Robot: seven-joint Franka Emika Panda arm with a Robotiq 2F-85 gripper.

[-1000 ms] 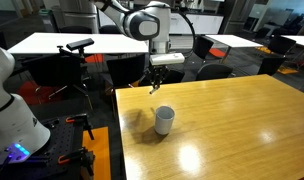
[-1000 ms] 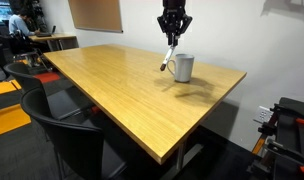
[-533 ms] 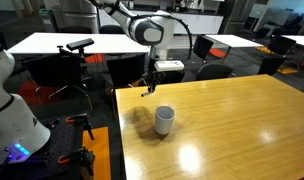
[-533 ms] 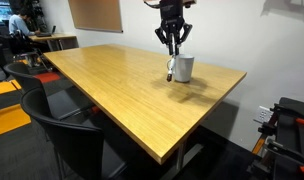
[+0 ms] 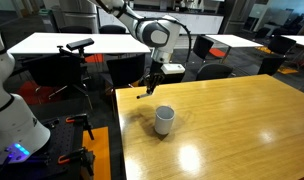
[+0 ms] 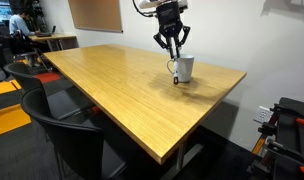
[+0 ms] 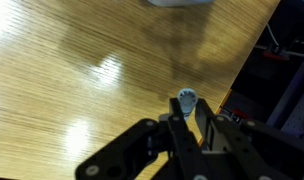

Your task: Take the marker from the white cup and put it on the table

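At the far left of an exterior view runs the near side edge of the bench (image 5: 120, 130), and the coming move turns on how close the marker is to it. The marker (image 5: 145, 91) is out of the cup and gripped at its upper end by the pincer (image 5: 152, 82), whose fingers are closed narrowly on it. Its long axis slopes down and leftward from the fingers, toward that edge and away from the cup. The lower end hangs well above the wood near the bench's back corner. It does not touch.

To the right of the marker and nearer the camera, the cup (image 5: 164, 120) stands upright and apart from the pincer, with nothing visible sticking out of it.

The wrist view agrees. The marker's pale end (image 7: 186, 99) shows between the dark fingers (image 7: 205, 125). Wood grain lies under it and to its left, and the bench edge cuts diagonally just to its right, with dark floor beyond. The cup is only a white blur at the top border.

In the exterior view from the opposite side, the marker (image 6: 172, 66) hangs steeply below the pincer and overlaps the cup (image 6: 185, 68) from that angle.

My judgement: extraction is done and laying down remains. The descent still has some way to go, and the release should lean the marker's length inward over the wood, so it cannot roll off the nearby edge.
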